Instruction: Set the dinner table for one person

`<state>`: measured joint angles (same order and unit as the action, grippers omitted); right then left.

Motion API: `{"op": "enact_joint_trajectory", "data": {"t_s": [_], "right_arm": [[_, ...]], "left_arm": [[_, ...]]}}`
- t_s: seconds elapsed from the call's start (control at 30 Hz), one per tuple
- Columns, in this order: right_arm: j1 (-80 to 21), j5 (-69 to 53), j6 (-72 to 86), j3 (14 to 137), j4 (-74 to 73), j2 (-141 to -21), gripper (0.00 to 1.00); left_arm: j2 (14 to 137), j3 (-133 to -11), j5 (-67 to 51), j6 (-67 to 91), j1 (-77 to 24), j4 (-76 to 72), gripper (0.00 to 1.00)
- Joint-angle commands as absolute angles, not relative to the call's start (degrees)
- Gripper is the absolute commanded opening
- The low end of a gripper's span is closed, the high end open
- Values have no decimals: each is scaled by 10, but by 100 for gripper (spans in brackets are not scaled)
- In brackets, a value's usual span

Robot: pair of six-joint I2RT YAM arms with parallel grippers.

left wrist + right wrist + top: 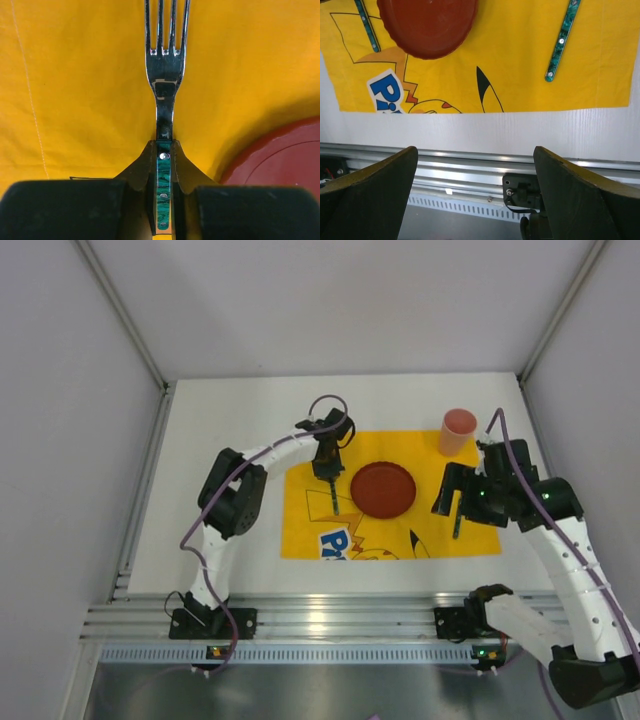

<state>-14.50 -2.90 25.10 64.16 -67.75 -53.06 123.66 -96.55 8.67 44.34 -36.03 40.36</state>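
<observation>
The white dinner table (220, 440) carries a yellow placemat (300, 520). On the mat sit a red plate (382, 489) and a pink cup (457, 431). My left gripper (327, 465) is low over the mat, left of the plate. In the left wrist view it (164, 170) is shut on the green handle of a fork (164, 75), with the tines pointing away and the plate's rim (280, 160) at the right. My right gripper (465, 495) hovers right of the plate, open and empty (475, 195). A second green-handled utensil (562, 40) lies on the mat.
An aluminium rail (330, 615) runs along the table's near edge, with both arm bases on it. White walls close in the back and sides. The right wrist view shows the mat's cartoon print (390, 90) and the bare table strip (495, 130).
</observation>
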Motion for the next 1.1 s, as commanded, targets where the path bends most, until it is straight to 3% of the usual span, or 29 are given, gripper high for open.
{"op": "enact_joint_trajectory", "data": {"t_s": [0.0,0.53,0.87,0.9,0.93,0.97,1.03,1.07], "right_arm": [[-153,-52,241,646,-685,-508,100],[-222,-17,233,632,-693,-445,100],[-222,-5,258,606,-701,-410,100],[-222,-5,263,606,-704,-408,100],[-221,-4,264,605,-705,-405,100],[-221,-4,265,604,-707,-400,100],[-221,-4,265,598,-712,-395,100],[-221,-3,264,593,-713,-390,100]], "left_arm": [[1241,-976,125,463,-373,434,1],[1173,-918,223,491,-418,503,0],[1130,-853,219,497,-420,481,3],[1129,-852,217,495,-420,477,12],[1129,-850,215,490,-420,475,38],[1126,-847,215,483,-421,472,53],[1120,-845,220,482,-422,479,69],[1108,-841,224,484,-424,482,83]]}}
